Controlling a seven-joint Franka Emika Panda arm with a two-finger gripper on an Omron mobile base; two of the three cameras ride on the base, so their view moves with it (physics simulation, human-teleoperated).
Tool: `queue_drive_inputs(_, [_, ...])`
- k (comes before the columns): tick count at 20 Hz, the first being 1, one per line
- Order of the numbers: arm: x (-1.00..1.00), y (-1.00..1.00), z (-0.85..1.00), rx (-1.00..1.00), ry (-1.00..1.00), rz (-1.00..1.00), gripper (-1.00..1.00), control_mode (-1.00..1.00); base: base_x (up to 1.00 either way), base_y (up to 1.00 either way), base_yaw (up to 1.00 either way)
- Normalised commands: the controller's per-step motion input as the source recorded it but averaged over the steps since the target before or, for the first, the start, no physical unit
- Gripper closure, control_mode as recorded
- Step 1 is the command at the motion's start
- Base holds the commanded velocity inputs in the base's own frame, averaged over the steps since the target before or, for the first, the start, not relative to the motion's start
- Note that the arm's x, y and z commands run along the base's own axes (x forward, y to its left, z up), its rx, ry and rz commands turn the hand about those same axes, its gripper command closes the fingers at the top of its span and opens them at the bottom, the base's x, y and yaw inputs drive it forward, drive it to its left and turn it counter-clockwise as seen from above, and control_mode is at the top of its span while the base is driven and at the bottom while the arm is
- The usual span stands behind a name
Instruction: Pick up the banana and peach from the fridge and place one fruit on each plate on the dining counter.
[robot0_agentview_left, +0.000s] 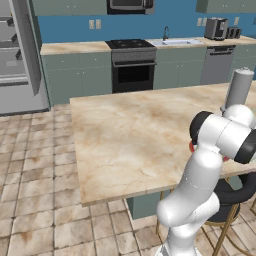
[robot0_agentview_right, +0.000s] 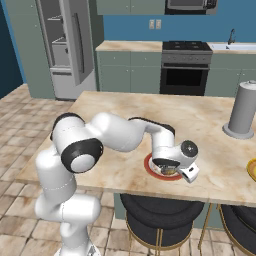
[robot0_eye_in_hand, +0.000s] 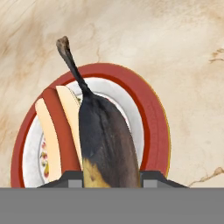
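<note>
Here, the white arm's pincer (robot0_agentview_right: 172, 171) hangs low over the red-rimmed plate (robot0_agentview_right: 150, 167) at the near edge of the dining surface (robot0_agentview_right: 130, 115), its jaws clamped on the banana (robot0_eye_in_hand: 107, 144). In the hand view the fruit rises between the two dark finger tips (robot0_eye_in_hand: 70, 177): mostly brown-black skin with a patch of yellow at the bottom and a dark stem pointing up past the plate's far rim. Whether the banana's underside touches the plate cannot be told. The plate has a white centre; what the pale and red bands beside the fruit are is unclear.

In the right base view the arm reaches from the lower left across the marble top, elbow bent, the hand tipped down over the plate. A tall grey cylinder (robot0_agentview_right: 242, 114) stands on a round foot toward the right of the surface, well apart from the plate. At the right edge of that view a sliver of the yellow-orange plate (robot0_agentview_right: 252, 170) shows, also on the marble. Black round stools (robot0_agentview_right: 160, 212) with gold legs sit under the near edge.

Far left, the fridge (robot0_agentview_right: 65, 45) stands with its door open, pale shelves showing inside. Along the far wall run the teal cabinets, a black oven (robot0_agentview_right: 185, 67) and a sink (robot0_agentview_left: 175, 42), with a toaster (robot0_agentview_left: 216, 28) to the right on the wall counter. The peach cannot be made out.
</note>
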Motion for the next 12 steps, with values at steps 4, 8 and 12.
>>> queue_drive_inputs(4, [0.11, -0.01, -0.02, 0.0, 0.0, 0.0, 1.0, -1.0, 0.0, 0.0, 0.0])
queue_drive_inputs(8, [0.16, -0.01, 0.0, 0.0, 0.0, 0.0, 1.0, -1.0, 0.0, 0.0, 0.0])
queue_drive_inputs(12, [0.11, 0.0, -0.02, 0.0, 0.0, 0.0, 1.0, -1.0, 0.0, 0.0, 0.0])
